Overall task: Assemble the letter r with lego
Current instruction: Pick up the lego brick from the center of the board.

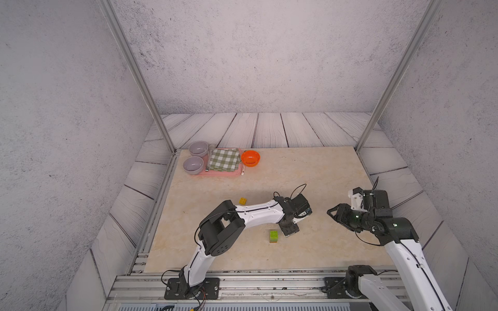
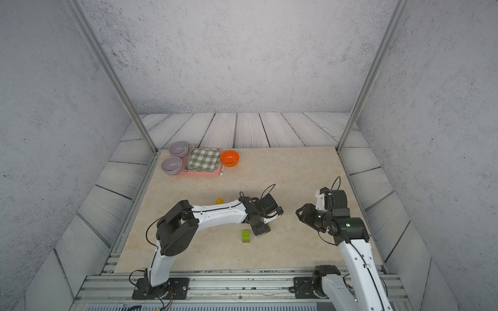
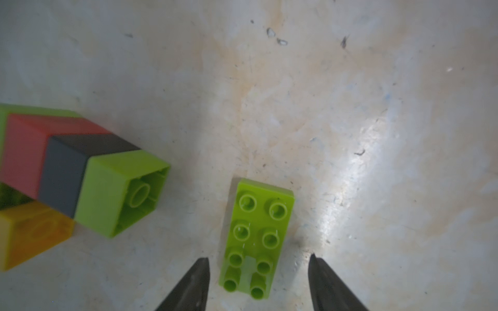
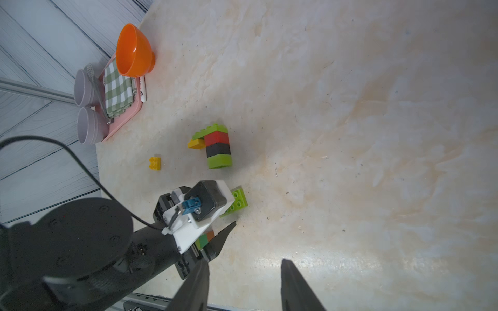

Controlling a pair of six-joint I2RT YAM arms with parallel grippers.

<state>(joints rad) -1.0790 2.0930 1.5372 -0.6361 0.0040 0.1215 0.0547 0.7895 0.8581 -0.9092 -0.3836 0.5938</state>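
The lego (image 4: 218,150) lies on the marble-look tabletop (image 1: 323,175), around the left arm's reach. A long lime brick (image 3: 256,237), two studs wide and four long, lies flat with its studs up. Its long axis runs straight out along the gap of the left claw (image 3: 258,258), and its near end sits between the fingers. That claw is spread wider than the brick, with a strip of table showing on each side, so it straddles the piece and pinches nothing.

Near it a four-brick column (image 4: 218,140) lies on its side: lime, black, red, then a longer lime cap whose studs point roughly toward the end of the table where the orange bowl (image 4: 134,51) stands. The hollow underside of the end lime brick faces the left wrist camera. A yellow brick (image 4: 196,144) sits under the cap's overhang, beside the red one. A loose yellow piece (image 1: 242,201) rests studs up, just behind the left forearm in both top views. A short upright pile (image 1: 274,236), lime over darker green over orange-brown, stands just beside the left claw.

A white pen (image 4: 143,88) beside the pink tray (image 4: 126,118) bears print too small to read.

The right claw (image 4: 244,262) hangs above the table's right side, well apart from the bricks. Its fingers are apart, with only bare table between them.
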